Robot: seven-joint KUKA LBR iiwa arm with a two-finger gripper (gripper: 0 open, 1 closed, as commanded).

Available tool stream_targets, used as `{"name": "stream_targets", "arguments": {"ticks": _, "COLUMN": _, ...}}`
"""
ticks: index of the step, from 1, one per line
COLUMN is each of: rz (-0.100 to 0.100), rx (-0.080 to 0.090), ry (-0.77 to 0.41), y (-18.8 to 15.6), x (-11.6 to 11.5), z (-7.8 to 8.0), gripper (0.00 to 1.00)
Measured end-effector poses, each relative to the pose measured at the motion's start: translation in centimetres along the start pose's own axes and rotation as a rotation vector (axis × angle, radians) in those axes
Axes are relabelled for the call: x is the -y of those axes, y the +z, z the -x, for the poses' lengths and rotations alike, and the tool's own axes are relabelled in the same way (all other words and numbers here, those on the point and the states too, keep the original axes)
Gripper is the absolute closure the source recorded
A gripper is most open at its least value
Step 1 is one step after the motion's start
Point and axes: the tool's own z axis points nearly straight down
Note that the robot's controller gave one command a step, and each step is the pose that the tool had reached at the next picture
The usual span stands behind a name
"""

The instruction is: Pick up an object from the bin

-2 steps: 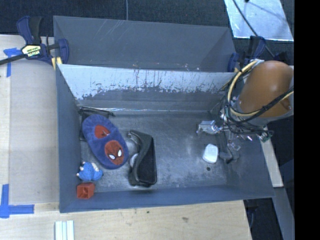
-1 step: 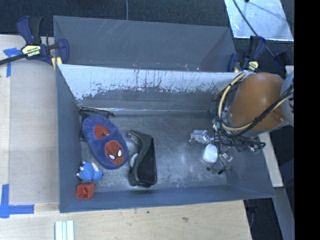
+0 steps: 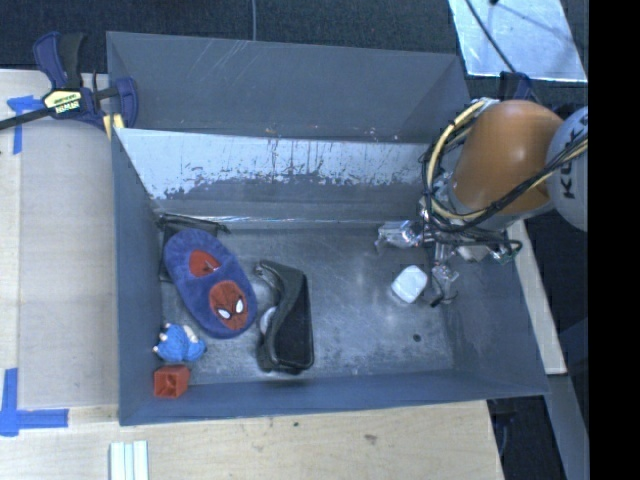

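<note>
- The gripper (image 3: pixel 438 286) hangs low at the three o'clock side of the bin (image 3: pixel 300 98); I cannot tell whether it is spread or closed.
- A small white lump (image 3: pixel 406 286) lies on the floor just beside it, at its nine o'clock.
- A blue slipper (image 3: pixel 210 288) and a black case (image 3: pixel 287 320) lie well apart from it, toward eight o'clock.

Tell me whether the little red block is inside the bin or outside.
Inside. The red block lies on the floor of the bin in its near left corner, beside the blue toy.
</note>
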Motion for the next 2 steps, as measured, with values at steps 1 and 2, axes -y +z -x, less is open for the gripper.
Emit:
{"name": "stream_targets", "arguments": {"ticks": 1, "rz": 0.003, "rx": -0.002, "ry": 0.001, "y": 0.0, "x": -0.1, "z": -0.1, "gripper": 1.00}}
{"name": "stream_targets", "arguments": {"ticks": 2, "rz": -0.004, "rx": 0.002, "ry": 0.081, "y": -20.4, "x": -1.7, "z": -4.6, "gripper": 1.00}}
